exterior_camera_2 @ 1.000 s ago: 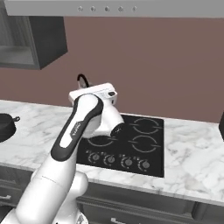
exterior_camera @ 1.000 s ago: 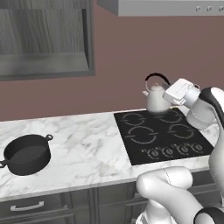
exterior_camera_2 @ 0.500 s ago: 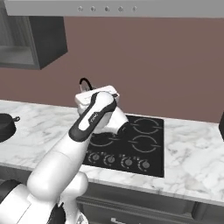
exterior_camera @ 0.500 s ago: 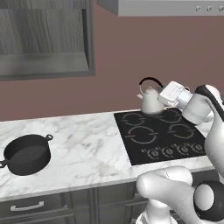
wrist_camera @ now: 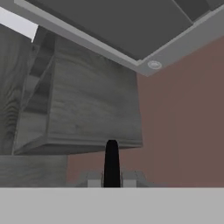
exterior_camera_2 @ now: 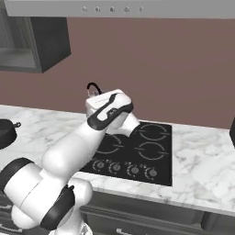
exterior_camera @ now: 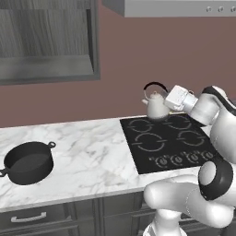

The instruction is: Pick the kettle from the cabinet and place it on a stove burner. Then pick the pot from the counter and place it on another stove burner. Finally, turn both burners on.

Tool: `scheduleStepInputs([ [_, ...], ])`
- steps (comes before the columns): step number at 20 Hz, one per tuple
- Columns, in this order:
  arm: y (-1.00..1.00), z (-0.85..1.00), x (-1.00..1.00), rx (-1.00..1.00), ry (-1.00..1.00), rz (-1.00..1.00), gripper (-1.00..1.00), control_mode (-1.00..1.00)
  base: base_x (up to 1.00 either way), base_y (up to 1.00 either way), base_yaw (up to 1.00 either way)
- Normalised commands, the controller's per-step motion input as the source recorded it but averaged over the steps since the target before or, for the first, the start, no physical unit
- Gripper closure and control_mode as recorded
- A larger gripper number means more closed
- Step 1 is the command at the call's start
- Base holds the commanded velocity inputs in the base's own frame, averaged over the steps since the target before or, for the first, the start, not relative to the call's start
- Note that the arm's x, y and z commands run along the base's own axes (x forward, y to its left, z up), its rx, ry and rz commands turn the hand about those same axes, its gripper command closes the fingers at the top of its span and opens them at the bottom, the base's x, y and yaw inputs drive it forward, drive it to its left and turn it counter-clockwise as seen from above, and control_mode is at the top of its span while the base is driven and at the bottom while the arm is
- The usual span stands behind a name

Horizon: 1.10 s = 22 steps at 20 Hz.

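Observation:
The pale kettle (exterior_camera: 156,108) hangs at the back left of the black cooktop (exterior_camera: 171,144), low over a burner ring; whether it touches the glass I cannot tell. My gripper (exterior_camera: 166,95) is shut on its thin black arched handle (wrist_camera: 112,161), which stands between the fingertips in the hand view. From the right base view my hand hides the kettle's body, and the handle (exterior_camera_2: 93,86) rises above it. The dark pot (exterior_camera: 27,162) sits on the marble counter (exterior_camera: 92,154) far to the left, also at the edge (exterior_camera_2: 4,133). The grey cabinet (exterior_camera: 46,41) hangs open up left.
A row of round knobs (exterior_camera: 179,159) runs along the cooktop's front edge. A grey range hood (exterior_camera_2: 114,8) spans above the stove. The cabinet's wood-grain side (wrist_camera: 87,105) faces the hand. Counter (exterior_camera_2: 202,170) continues right of the cooktop.
My arm has carried the kettle leftward and a little lower, toward the back left of the cooktop. The pot has not moved.

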Motion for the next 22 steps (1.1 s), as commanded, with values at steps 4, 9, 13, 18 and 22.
scheduleStepInputs([
  [4,-0.05,-0.16,0.38,0.0,0.0,0.03,1.0,-1.0,0.0,0.0,0.0],
  [9,0.0,-0.21,0.37,0.02,0.0,0.05,1.0,-1.0,0.0,0.0,0.0],
  [13,0.0,-0.25,0.25,0.06,0.0,0.07,1.0,-1.0,0.0,0.0,0.0],
  [18,0.0,-0.23,0.12,0.08,-0.01,0.08,1.0,-1.0,0.0,0.0,0.0],
  [22,0.0,-0.17,0.14,0.06,0.0,0.08,1.0,-1.0,0.0,0.0,0.0],
])
